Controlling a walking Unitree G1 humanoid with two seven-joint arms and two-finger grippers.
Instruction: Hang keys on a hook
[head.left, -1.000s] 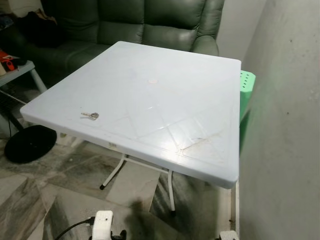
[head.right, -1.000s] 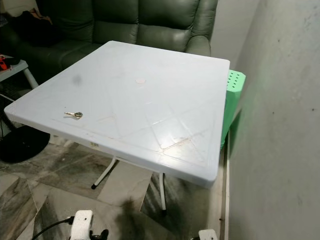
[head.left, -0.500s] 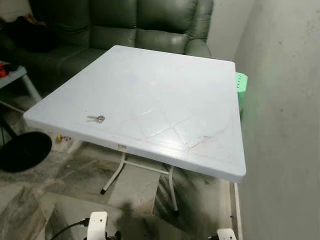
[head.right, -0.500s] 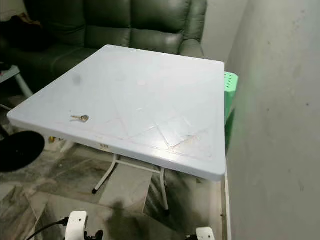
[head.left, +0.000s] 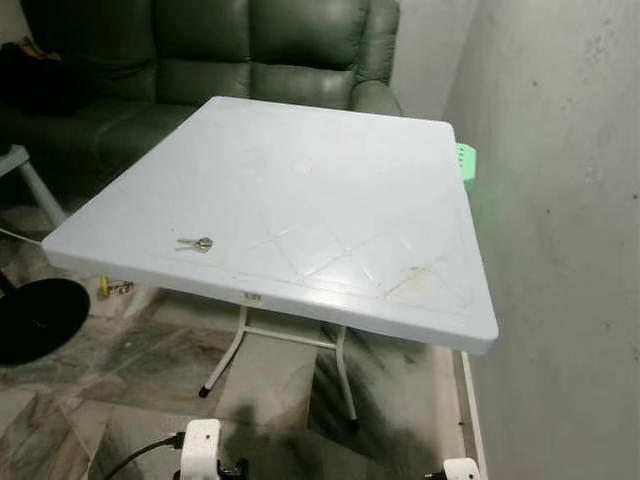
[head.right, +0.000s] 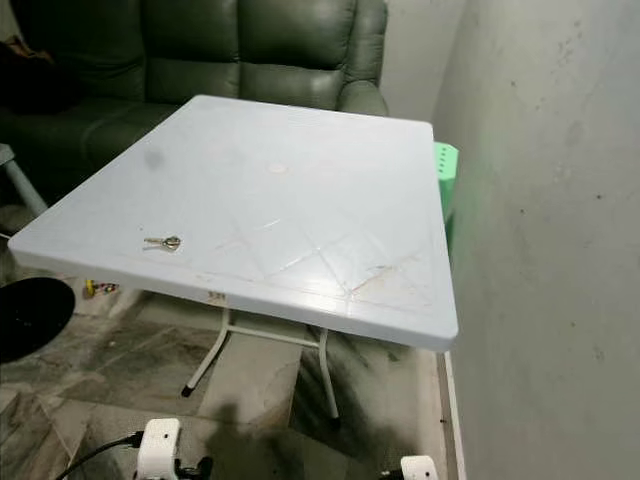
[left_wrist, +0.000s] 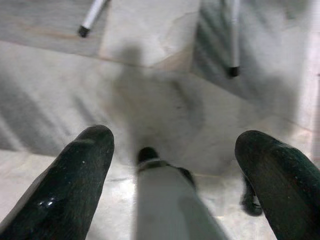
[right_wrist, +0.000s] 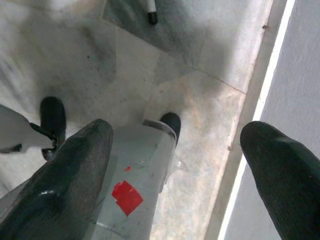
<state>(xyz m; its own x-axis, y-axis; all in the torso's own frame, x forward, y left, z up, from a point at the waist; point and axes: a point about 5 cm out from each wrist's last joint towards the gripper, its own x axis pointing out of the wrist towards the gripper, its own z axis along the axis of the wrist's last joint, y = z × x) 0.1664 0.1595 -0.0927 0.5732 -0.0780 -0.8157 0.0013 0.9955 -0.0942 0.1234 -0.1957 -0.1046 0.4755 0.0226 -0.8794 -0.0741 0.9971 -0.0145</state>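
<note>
Keys (head.left: 196, 243) lie flat on the white table (head.left: 330, 190) near its front left edge, well apart from both grippers, which hang low over the marble floor (left_wrist: 165, 100). Small and silvery, they sit on one ring. Left gripper (left_wrist: 175, 150) and right gripper (right_wrist: 177, 150): fingers spread wide, holding nothing.

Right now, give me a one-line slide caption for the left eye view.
Small silver keys lie near the front left edge of a square white plastic folding table, before a dark green leather sofa.
</note>
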